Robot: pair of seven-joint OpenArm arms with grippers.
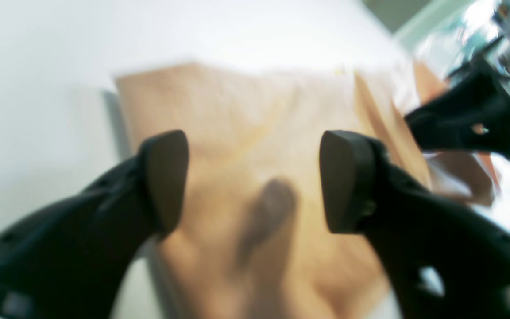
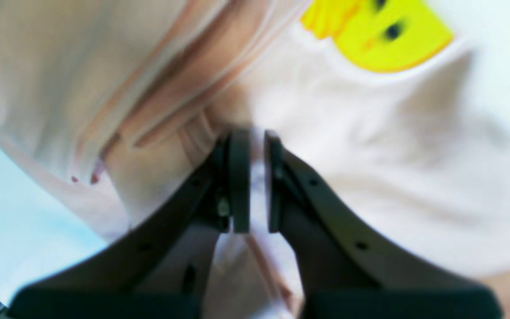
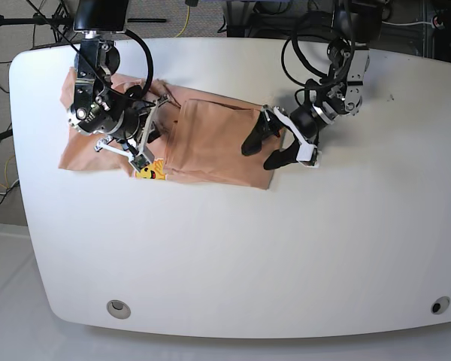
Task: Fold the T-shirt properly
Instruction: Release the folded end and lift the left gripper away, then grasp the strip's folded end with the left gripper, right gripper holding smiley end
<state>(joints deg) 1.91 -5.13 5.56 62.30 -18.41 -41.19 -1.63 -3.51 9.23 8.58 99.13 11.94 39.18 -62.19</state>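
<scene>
While the T-shirt (image 3: pixel 210 143) lies rumpled and partly folded on the white table (image 3: pixel 286 248), toward eleven o'clock of the tabletop in the base view, it is worked at from both ends. Its nine o'clock part is covered by the right gripper (image 2: pixel 255 177), whose fingers are drawn nearly together with nothing pinched between them. The yellow smiley print (image 2: pixel 383 35) is seen at six o'clock of that gripper. At the shirt's three o'clock edge the left gripper (image 1: pixel 253 181) is held with its fingers spread apart over the peach fabric, nothing being clasped between them.
</scene>
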